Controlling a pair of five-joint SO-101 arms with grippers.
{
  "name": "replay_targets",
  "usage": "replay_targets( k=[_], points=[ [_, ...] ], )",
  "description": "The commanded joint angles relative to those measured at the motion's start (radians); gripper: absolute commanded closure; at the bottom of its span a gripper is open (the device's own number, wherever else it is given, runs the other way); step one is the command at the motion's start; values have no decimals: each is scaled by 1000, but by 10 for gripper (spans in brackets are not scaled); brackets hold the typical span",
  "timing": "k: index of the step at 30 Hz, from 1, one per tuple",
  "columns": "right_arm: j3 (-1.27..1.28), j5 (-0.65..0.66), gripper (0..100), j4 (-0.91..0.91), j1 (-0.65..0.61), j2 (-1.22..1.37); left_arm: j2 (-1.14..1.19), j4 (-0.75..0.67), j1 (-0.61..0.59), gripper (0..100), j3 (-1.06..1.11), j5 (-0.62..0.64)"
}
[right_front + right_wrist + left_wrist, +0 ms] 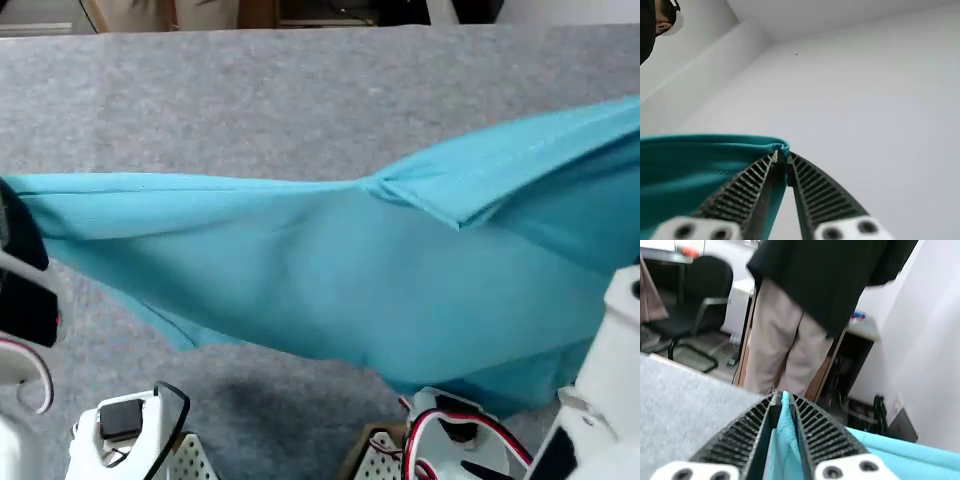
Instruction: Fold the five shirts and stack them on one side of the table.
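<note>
A turquoise shirt [330,280] hangs stretched across the high view, lifted above the grey table [250,100], with a fold of fabric near its upper middle. My left gripper [782,402] is shut on an edge of the shirt [782,440], its ribbed black fingers [815,432] pinching the cloth and pointing about level toward the room. My right gripper [781,159] is shut on another edge of the shirt [695,165], aimed at a white wall. In the high view the arms' bodies stand at the left edge [20,290] and right edge [610,380].
The arms' white bases [130,430] sit at the near edge of the table. A person in dark top and beige trousers [790,330] stands beyond the table's far side, near an office chair [695,295].
</note>
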Motion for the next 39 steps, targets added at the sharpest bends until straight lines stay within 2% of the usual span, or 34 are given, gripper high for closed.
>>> replay_targets(
  k=[1, 6, 14, 19, 24, 30, 36, 39],
  points=[
    [7, 8, 994, -31, 7, -2, -18, -34, -2, 981, 0, -9],
    [5, -6, 994, -12, 5, -13, -67, 92, 0, 981, 11, -64],
    [15, -51, 994, 115, 5, -64, -170, 186, 0, 981, 25, -72],
    [101, -46, 994, 150, 12, -61, -257, 169, 0, 981, 331, -71],
    [309, -43, 993, 137, 5, -58, -358, -71, 0, 981, 723, -71],
    [716, 0, 993, -72, -53, -56, -397, -525, -2, 981, 1158, -72],
    [1138, 49, 993, -327, -179, -56, -321, -924, 11, 981, 1373, -72],
    [1279, 48, 993, -420, -245, -53, -174, -1016, 41, 981, 1375, -72]
  ],
)
